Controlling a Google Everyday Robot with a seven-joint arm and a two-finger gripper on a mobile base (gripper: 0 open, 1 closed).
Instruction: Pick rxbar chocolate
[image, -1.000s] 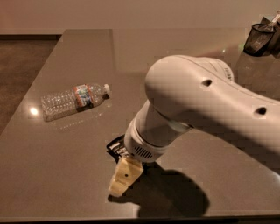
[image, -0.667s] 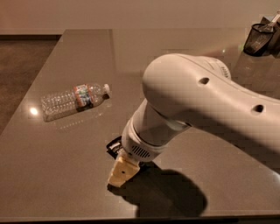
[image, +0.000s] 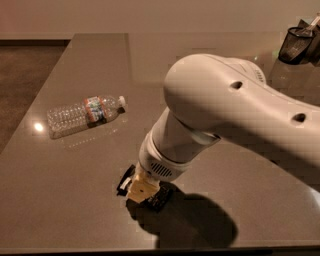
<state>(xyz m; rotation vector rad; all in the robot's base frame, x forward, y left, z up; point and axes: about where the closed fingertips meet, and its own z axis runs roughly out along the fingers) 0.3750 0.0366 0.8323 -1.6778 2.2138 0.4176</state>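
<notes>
The rxbar chocolate (image: 159, 198) is a small flat black wrapper lying on the grey table (image: 90, 55) near its front edge. Only its two ends show, one at the left and one at the right of my gripper. My gripper (image: 142, 190) points down at a slant and sits right on top of the bar, covering its middle. The large white arm (image: 235, 115) reaches in from the right and hides the table behind it.
A clear plastic water bottle (image: 84, 114) lies on its side to the upper left of the gripper, cap pointing right. A black mesh holder (image: 297, 44) stands at the far right back. The table's left edge drops to a brown floor (image: 25, 70).
The gripper has been closing on the black bar, and now covers more of it. The bottle has not moved.
</notes>
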